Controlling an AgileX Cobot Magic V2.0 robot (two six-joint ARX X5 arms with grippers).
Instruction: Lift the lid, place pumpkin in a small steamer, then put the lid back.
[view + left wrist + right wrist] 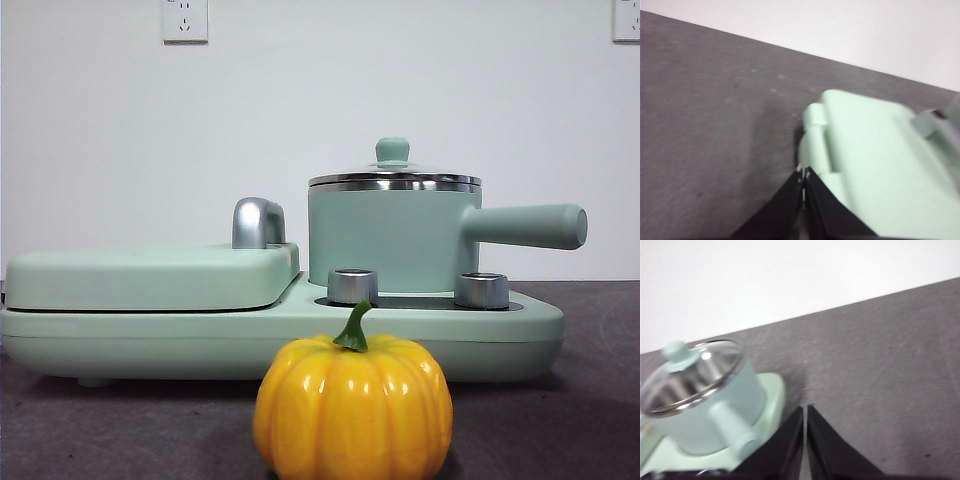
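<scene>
A glossy yellow-orange pumpkin [352, 407] with a green stem stands on the table at the front, before the cooker. Behind it the small steamer [392, 240], a mint-green pot with a long side handle [525, 225], sits on the cooker's right side. The lid [394, 172] with its mint-green knob rests on the pot. The right wrist view shows the steamer [710, 410] and the lid [690, 371] from above, off to one side of my right gripper [805, 412], which is shut and empty. My left gripper [803, 175] is shut and empty by the cooker's flat cover [880, 170]. Neither arm shows in the front view.
The mint-green cooker base [150, 335] spans most of the table. On its left lies a wide flat cover [150, 272] with a chrome handle [258, 222]. Two steel knobs [352, 285] stand on the base in front of the pot. The tabletop [590, 400] is dark grey.
</scene>
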